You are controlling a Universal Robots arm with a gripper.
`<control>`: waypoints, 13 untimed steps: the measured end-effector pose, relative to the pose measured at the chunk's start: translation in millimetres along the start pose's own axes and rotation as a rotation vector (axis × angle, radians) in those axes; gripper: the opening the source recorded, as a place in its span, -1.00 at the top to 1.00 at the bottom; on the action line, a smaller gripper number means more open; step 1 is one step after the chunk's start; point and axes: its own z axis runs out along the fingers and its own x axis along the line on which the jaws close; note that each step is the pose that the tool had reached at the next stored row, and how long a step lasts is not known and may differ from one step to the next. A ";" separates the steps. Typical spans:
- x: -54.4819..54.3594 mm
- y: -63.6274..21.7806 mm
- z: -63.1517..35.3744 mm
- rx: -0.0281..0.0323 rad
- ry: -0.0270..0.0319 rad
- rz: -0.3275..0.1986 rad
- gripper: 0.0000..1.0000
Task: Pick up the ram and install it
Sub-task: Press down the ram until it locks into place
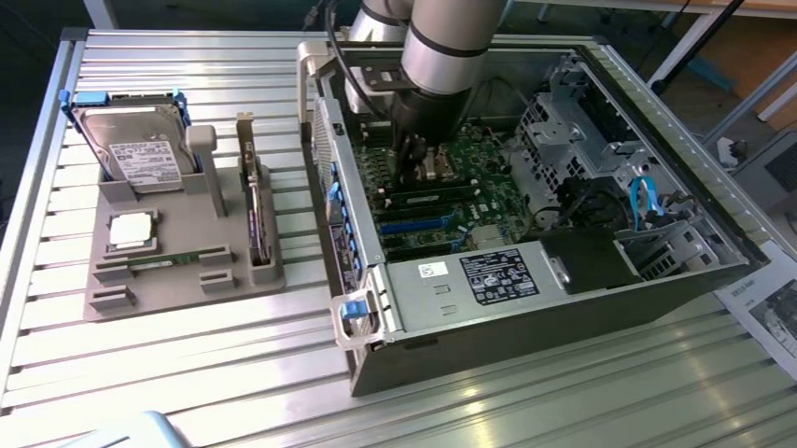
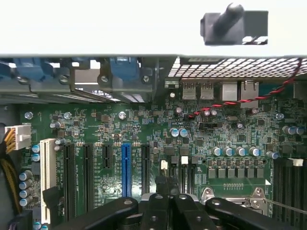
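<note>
Black gripper [image 2: 165, 211] links fill the wrist view's near edge above the motherboard [image 2: 158, 139]; whether its fingers grip anything, I cannot tell. Inside the open computer case [image 1: 648, 280], the arm reaches down. At nine o'clock, the grey holder [image 1: 187, 280] keeps a ram [image 1: 168, 260] stick standing on its long edge, long axis three-to-nine.

Access: open top of computer case [image 1: 697, 201]; arm [image 1: 442, 47] fills the far-left bay over the motherboard [image 1: 468, 191]. Obstructions: power supply [image 1: 498, 275] near, drive cage [image 1: 573, 121] and blue cables [image 1: 644, 201] at the exterior view's right, case wall [image 1: 334, 177] left. Outside left: parts holder [image 1: 174, 243] on slatted table [image 1: 149, 373].
</note>
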 end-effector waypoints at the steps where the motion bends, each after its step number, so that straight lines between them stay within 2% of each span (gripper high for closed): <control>1: -0.1 0.0 -2.1 -0.0006 0.0000 0.000 0.80; 7: -0.2 -0.1 -14.3 -0.0057 -0.0001 0.000 0.80; 13: -0.4 -0.2 -32.0 -0.0140 0.0000 0.000 0.80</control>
